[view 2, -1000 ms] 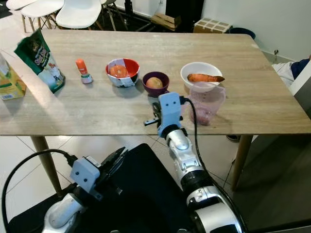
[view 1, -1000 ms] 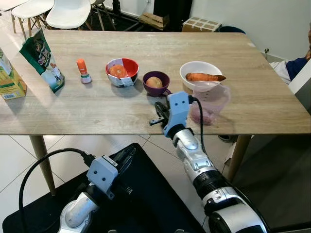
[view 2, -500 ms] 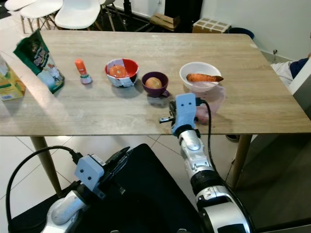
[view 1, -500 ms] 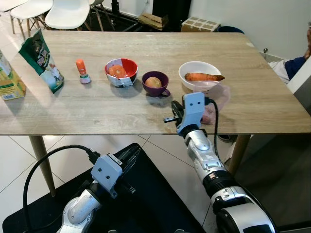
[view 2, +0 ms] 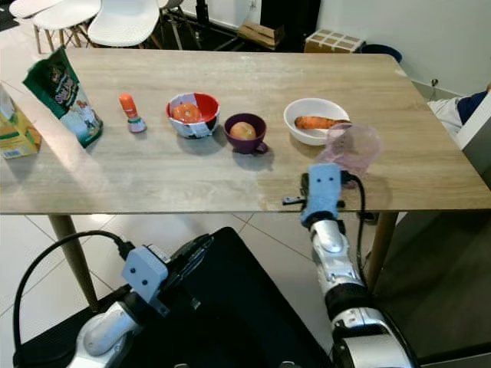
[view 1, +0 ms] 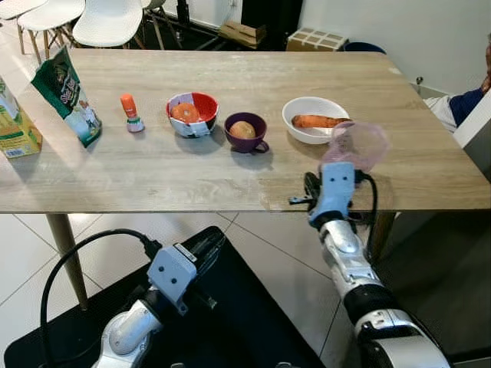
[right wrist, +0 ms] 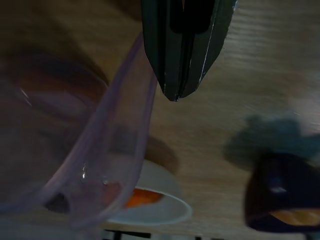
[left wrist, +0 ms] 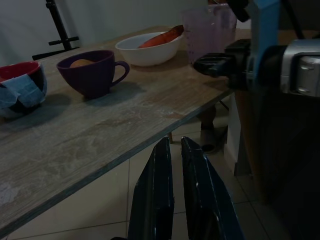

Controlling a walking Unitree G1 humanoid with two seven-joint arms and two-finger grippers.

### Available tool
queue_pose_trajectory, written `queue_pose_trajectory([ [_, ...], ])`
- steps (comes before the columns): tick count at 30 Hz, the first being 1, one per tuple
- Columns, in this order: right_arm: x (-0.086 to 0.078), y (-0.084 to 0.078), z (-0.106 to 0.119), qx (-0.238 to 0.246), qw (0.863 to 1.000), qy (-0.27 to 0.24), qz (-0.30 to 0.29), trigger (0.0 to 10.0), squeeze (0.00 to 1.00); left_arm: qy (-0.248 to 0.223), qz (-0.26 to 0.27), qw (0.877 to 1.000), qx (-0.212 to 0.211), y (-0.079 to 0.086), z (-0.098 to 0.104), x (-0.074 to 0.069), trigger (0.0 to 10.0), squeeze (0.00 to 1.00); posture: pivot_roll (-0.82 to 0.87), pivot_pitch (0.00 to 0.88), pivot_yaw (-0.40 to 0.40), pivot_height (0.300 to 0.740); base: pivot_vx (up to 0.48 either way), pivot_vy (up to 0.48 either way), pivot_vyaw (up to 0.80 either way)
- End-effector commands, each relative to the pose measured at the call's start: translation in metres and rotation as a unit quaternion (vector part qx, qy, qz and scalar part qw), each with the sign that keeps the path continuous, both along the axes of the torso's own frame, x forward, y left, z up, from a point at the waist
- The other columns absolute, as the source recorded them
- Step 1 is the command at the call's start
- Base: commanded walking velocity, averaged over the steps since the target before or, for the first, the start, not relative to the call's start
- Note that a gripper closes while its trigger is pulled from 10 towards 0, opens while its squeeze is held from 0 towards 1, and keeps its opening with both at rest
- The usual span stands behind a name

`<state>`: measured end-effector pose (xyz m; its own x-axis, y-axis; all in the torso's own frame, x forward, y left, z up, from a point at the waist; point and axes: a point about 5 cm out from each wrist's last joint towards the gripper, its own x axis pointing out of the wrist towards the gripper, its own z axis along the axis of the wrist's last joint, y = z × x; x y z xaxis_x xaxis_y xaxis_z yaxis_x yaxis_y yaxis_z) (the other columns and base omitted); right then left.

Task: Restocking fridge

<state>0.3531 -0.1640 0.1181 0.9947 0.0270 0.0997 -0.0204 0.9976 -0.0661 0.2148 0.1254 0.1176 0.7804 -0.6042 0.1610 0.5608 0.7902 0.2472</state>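
The right gripper (view 1: 335, 157) reaches over the near edge of the wooden bench (view 1: 176, 165) beside a clear pink measuring jug (view 1: 354, 144), standing on the benchtop, just in front of the white bowl (view 1: 311, 121) that carries a carrot (view 1: 316, 120). In the right wrist view the two black fingers (right wrist: 181, 47) are pressed almost together, beside the jug's thin wall, with the bowl and carrot seen through and beyond the plastic.

To the left of the white bowl stands a purple cup (view 1: 245, 132) with a pale round piece of produce inside, then a red-and-white bowl (view 1: 192, 113) holding something orange. Further left are a small orange-capped bottle (view 1: 130, 112), a green snack bag (view 1: 67, 96) standing upright, and a yellow-green carton (view 1: 15, 126) at the bench's left end.

The left gripper (left wrist: 175, 165) hangs in front of the bench edge over the tiled floor (view 1: 23, 261), its fingers nearly closed with only a narrow slit between them, holding nothing. White chairs (view 1: 100, 19) stand beyond the far side of the bench, and a person's blue sleeve (view 1: 469, 103) shows at the right edge.
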Motion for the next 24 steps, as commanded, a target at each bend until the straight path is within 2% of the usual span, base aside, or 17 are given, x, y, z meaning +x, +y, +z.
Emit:
queue_pose_trajectory([
  [1, -0.003, -0.007, -0.004, 0.0, 1.0, 0.002, -0.015, 10.0, 0.0, 0.009, -0.008, 1.0, 0.013, 0.001, -0.003, -0.004, 10.0, 0.0, -0.05, 0.131, -0.008, 0.74, 0.0, 0.0, 0.0],
  [6, -0.007, -0.022, -0.007, -0.004, 0.999, 0.002, -0.044, 10.0, 0.0, 0.009, -0.009, 1.0, 0.015, 0.001, -0.003, -0.004, 10.0, 0.0, -0.06, 0.132, -0.007, 0.74, 0.0, 0.0, 0.0],
  [7, -0.01, -0.03, -0.008, -0.005, 0.998, 0.001, -0.058, 10.0, 0.0, 0.009, -0.01, 1.0, 0.015, 0.001, -0.003, -0.004, 10.0, 0.0, -0.06, 0.132, -0.008, 0.74, 0.0, 0.0, 0.0],
  [13, -0.014, -0.043, -0.008, -0.003, 0.997, -0.006, -0.075, 10.0, 0.0, 0.008, -0.011, 1.0, 0.015, 0.0, -0.002, -0.004, 10.0, 0.0, -0.06, 0.132, -0.009, 0.74, 0.0, 0.0, 0.0],
  [15, -0.016, -0.038, -0.005, 0.025, 0.999, -0.014, -0.034, 10.0, 0.0, 0.007, -0.012, 1.0, 0.013, 0.0, -0.002, -0.003, 10.0, 0.0, -0.06, 0.132, -0.01, 0.74, 0.0, 0.0, 0.0],
  [17, -0.02, -0.025, 0.003, 0.067, 0.996, -0.046, 0.042, 10.0, 0.0, 0.007, -0.013, 1.0, 0.01, -0.001, -0.001, -0.003, 10.0, 0.0, -0.06, 0.132, -0.009, 0.74, 0.0, 0.0, 0.0],
  [18, -0.02, -0.025, 0.003, 0.067, 0.996, -0.046, 0.042, 10.0, 0.0, 0.007, -0.013, 1.0, 0.01, -0.001, -0.001, -0.003, 10.0, 0.0, -0.06, 0.132, -0.009, 0.74, 0.0, 0.0, 0.0],
  [21, -0.028, -0.007, 0.013, 0.129, 0.98, -0.087, 0.126, 10.0, 0.0, 0.007, -0.015, 1.0, 0.005, -0.002, 0.0, -0.003, 10.0, 0.0, -0.06, 0.132, -0.009, 0.74, 0.0, 0.0, 0.0],
  [22, -0.028, -0.007, 0.013, 0.129, 0.98, -0.087, 0.126, 10.0, 0.0, 0.007, -0.015, 1.0, 0.005, -0.002, 0.0, -0.003, 10.0, 0.0, -0.06, 0.132, -0.009, 0.74, 0.0, 0.0, 0.0],
  [23, -0.032, 0.003, 0.018, 0.17, 0.966, -0.096, 0.172, 10.0, 0.0, 0.006, -0.016, 1.0, 0.004, -0.002, 0.0, -0.002, 10.0, 0.0, -0.06, 0.131, -0.009, 0.74, 0.0, 0.0, 0.0],
  [24, -0.032, 0.003, 0.018, 0.17, 0.966, -0.096, 0.172, 10.0, 0.0, 0.006, -0.016, 1.0, 0.004, -0.002, 0.0, -0.002, 10.0, 0.0, -0.06, 0.131, -0.009, 0.74, 0.0, 0.0, 0.0],
])
